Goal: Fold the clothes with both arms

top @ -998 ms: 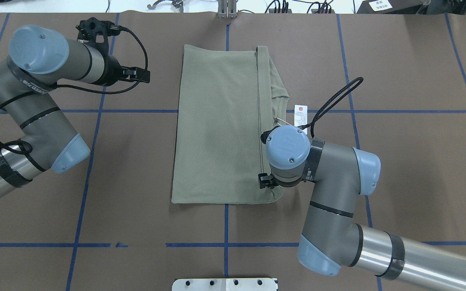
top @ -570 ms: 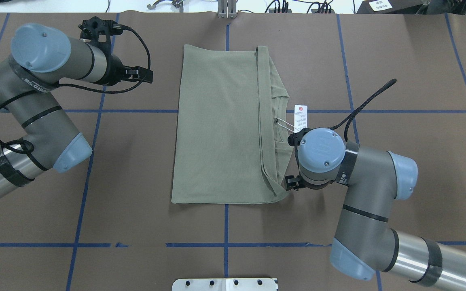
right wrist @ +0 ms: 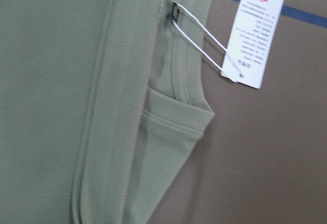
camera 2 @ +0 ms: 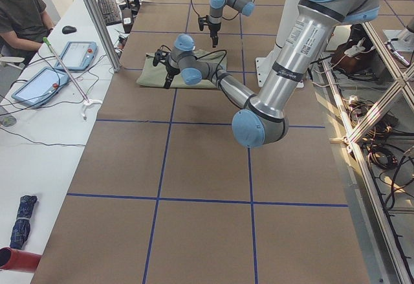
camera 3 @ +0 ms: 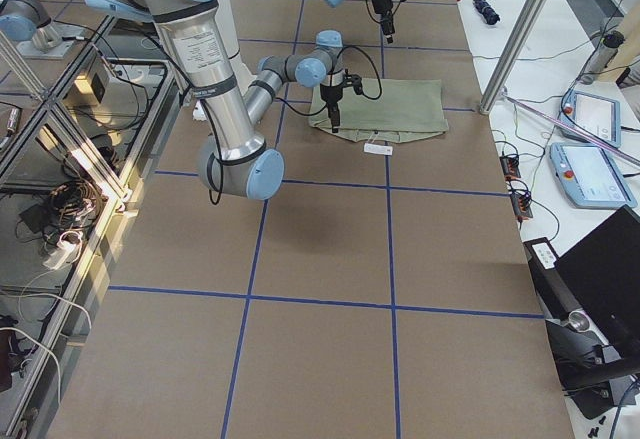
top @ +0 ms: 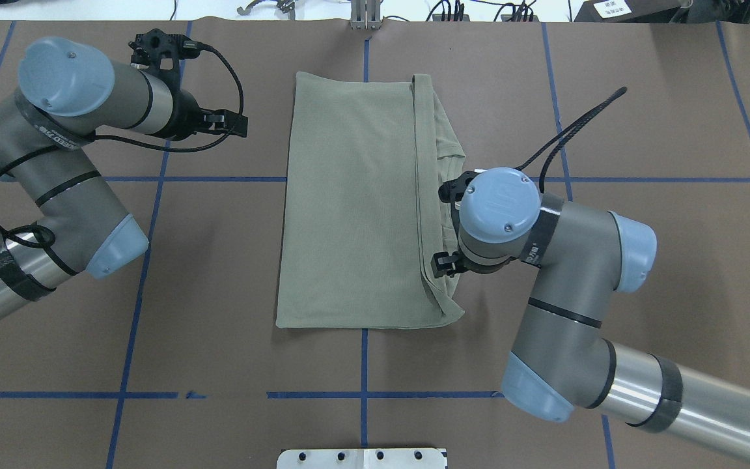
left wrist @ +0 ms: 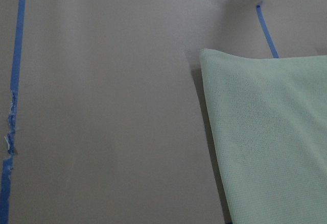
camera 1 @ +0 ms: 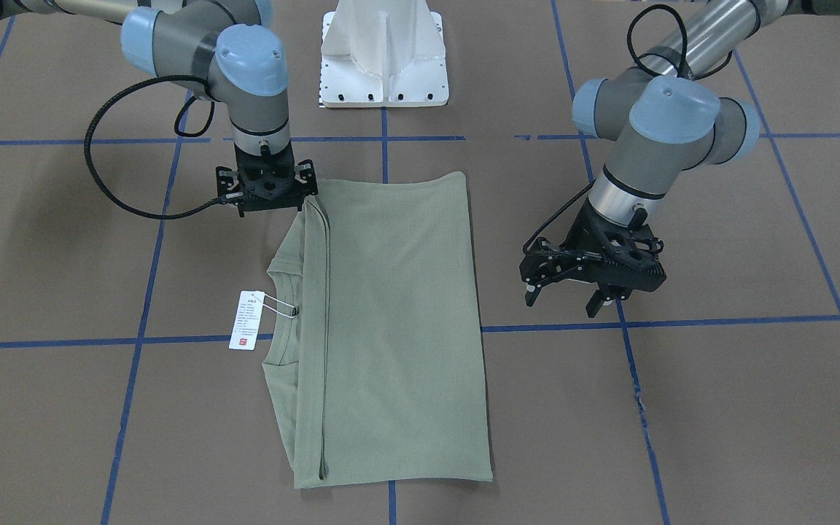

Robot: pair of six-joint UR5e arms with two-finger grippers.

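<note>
- right gripper [camera 1: 270,197]: nearest the robot, low over the layered long edge of the shirt [camera 1: 398,328], by its near corner. Risk, as judged: a pinch here that takes only the top layer would peel the fold open instead of carrying it over. Jaws: spread wide. Its own wrist camera shows cloth and tag but no fingers, and contact with the cloth cannot be told.
- shirt: sage-green knit, flat at the centre of the brown desk [camera 1: 682,408], folded to a long rectangle. The ribbed neckband [right wrist: 176,114] and an under-layer jut out along the robot's right side. Risk: the layers lie loose, so a lift from one end alone would likely skew the rectangle.
- hang tag [camera 1: 246,321]: white, on the desk just beside the neckband, tied on by a looped string [right wrist: 199,40]. Risk: the loop could catch a finger working along that edge and drag the neck out.
- left gripper [camera 1: 562,300]: farthest out, above bare desk off the shirt's other long side, near it but apart. Jaws spread wide, empty, touching nothing.
</note>
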